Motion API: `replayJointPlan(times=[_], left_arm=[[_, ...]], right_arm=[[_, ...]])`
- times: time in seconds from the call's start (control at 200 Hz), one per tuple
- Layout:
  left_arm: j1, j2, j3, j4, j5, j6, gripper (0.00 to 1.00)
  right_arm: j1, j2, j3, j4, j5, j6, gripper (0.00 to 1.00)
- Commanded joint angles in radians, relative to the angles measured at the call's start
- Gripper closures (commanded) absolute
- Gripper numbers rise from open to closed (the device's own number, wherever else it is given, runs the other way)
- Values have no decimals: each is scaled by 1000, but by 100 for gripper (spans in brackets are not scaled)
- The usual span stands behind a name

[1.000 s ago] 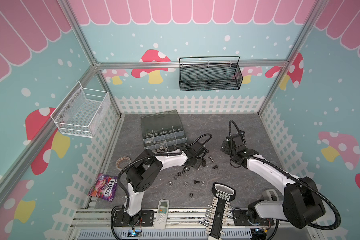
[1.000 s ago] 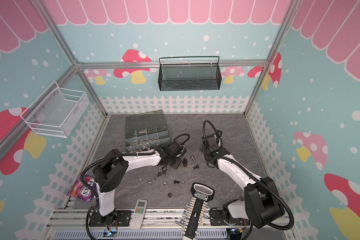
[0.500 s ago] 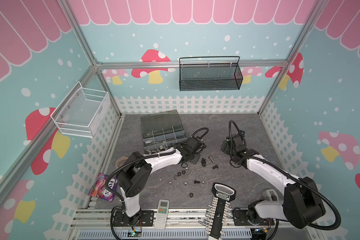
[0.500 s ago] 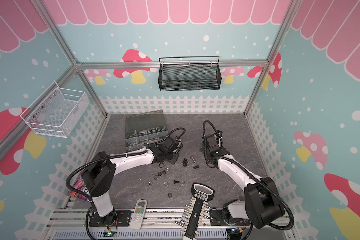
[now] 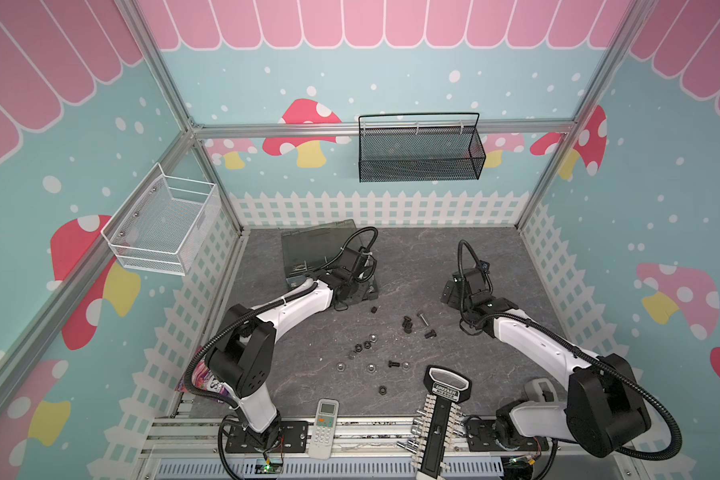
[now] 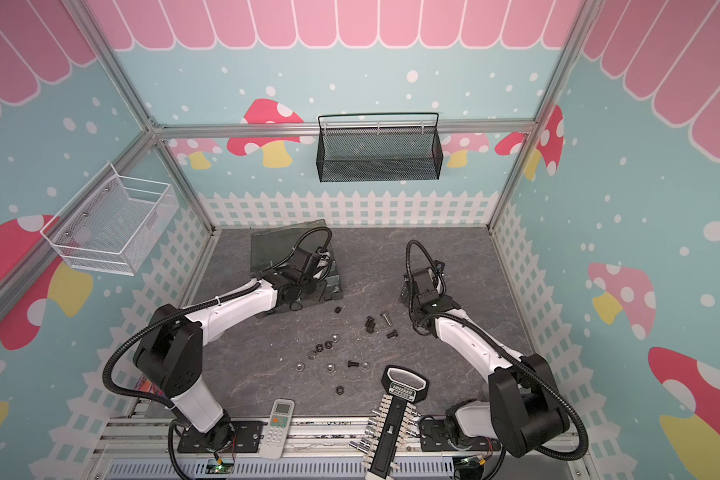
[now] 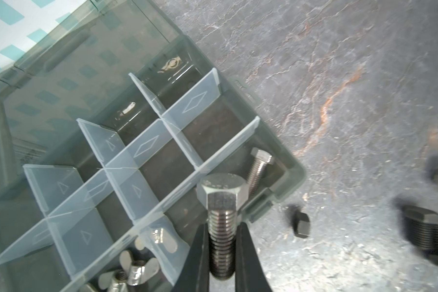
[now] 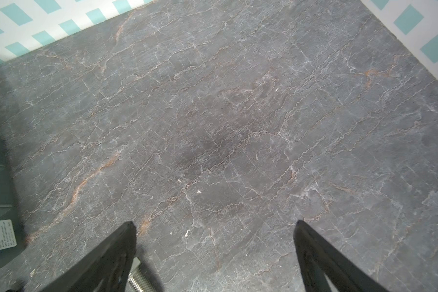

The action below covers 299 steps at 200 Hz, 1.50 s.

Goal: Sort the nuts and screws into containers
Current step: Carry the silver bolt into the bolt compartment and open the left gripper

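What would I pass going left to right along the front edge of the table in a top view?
Purple snack packet → white remote control → black socket rack

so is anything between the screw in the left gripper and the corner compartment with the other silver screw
Nothing visible. The lid is open and the screw held by the left gripper hangs at the edge of that compartment.

Left tool [image 7: 222, 227], screw [image 7: 221, 192] now at containers [image 7: 147, 146]
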Motion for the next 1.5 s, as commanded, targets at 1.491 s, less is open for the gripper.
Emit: replayJointPlan(times=[1.491], left_arm=[[5, 0, 29, 9, 85, 3, 60]], right_arm=[[8, 20, 3, -3, -113, -79, 2]])
